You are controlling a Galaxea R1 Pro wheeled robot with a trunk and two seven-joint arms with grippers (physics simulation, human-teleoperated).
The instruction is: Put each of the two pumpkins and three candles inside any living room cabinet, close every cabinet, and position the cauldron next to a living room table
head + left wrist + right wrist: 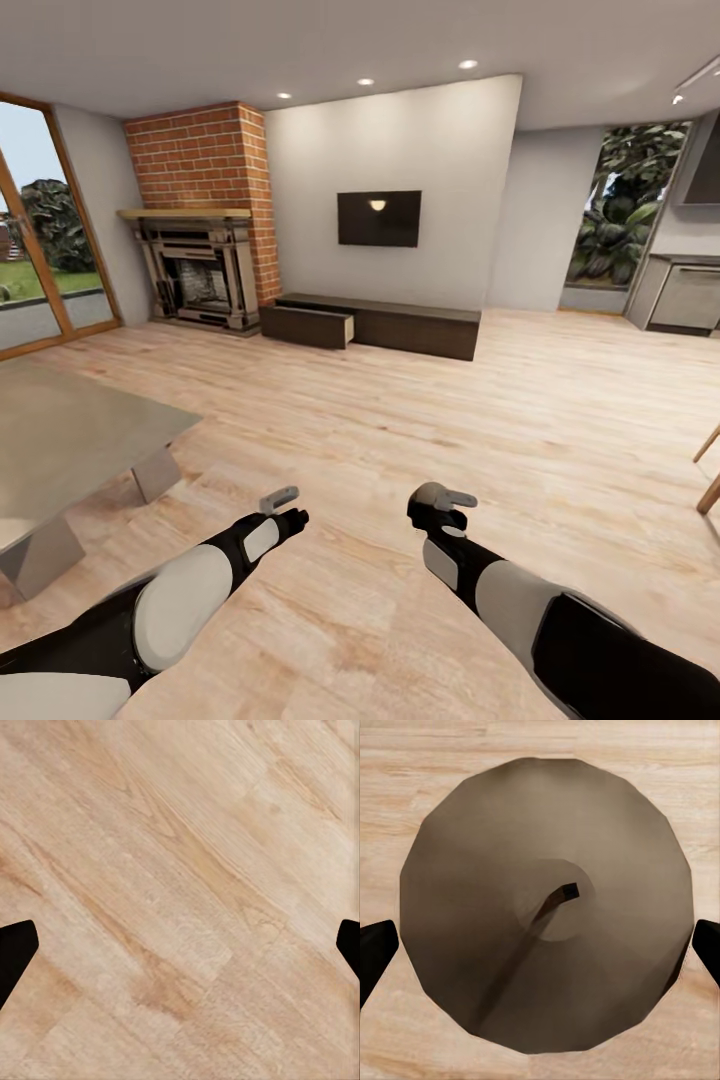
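Note:
My right gripper (443, 500) is shut on a grey-beige candle (433, 492) and holds it above the floor. In the right wrist view the candle (547, 907) is seen from above, its dark wick at the middle, with a black fingertip (375, 952) at each side. My left gripper (287, 508) hangs open over bare floorboards, nothing between its fingers (15, 952). The long dark-brown cabinet (410, 328) stands against the far wall, its left drawer (312, 326) pulled out. The grey-topped table (70, 440) is near on the left. Pumpkins and cauldron are out of view.
A brick fireplace (205, 265) stands left of the cabinet, and a black screen (378, 218) hangs above it. Glass doors (30, 250) line the left wall. Wooden chair legs (708, 470) poke in at the right edge. Open wood floor (400, 420) stretches toward the cabinet.

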